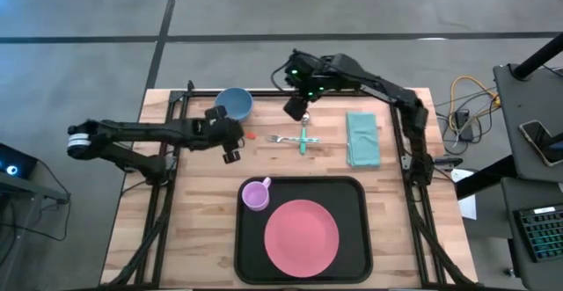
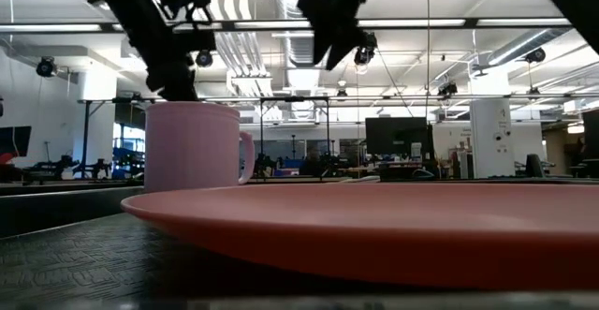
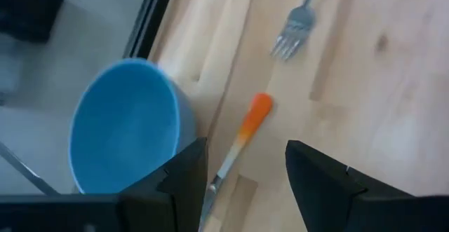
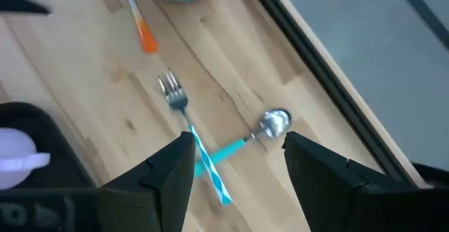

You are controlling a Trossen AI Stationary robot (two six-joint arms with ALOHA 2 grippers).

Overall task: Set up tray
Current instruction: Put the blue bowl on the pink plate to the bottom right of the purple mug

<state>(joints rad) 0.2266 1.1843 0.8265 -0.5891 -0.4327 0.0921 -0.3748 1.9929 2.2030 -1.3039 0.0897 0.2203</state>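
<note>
We start from the tray point(image 1: 303, 238), which lies at the near middle of the table, well clear of both sets of fingers. It already carries a pink plate point(image 1: 302, 236) and, in its corner, a lilac cup point(image 1: 256, 194). The cutlery, the blue bowl point(image 1: 234, 104) and the folded green napkin point(image 1: 361, 138) are still out on the bare wood beyond it.

Our left gripper point(image 3: 244, 183) hangs with its fingers part open and empty. Between them, just ahead of the tips, runs an orange-handled utensil point(image 3: 245, 130), with the blue bowl close beside one finger and the fork's tines further out. Our right gripper point(image 4: 238, 169) is also part open and holding nothing, poised over the crossed teal-handled fork point(image 4: 193, 137) and spoon point(image 4: 259, 134).

We judge the step in hand to be picking up cutlery. To do it well, we should turn the left wrist so the fingers straddle the thin handle across its width, then descend without nudging the bowl. On the right, we should take the upper piece of the crossed pair alone, near its handle's middle, so the other is not dragged.
</note>
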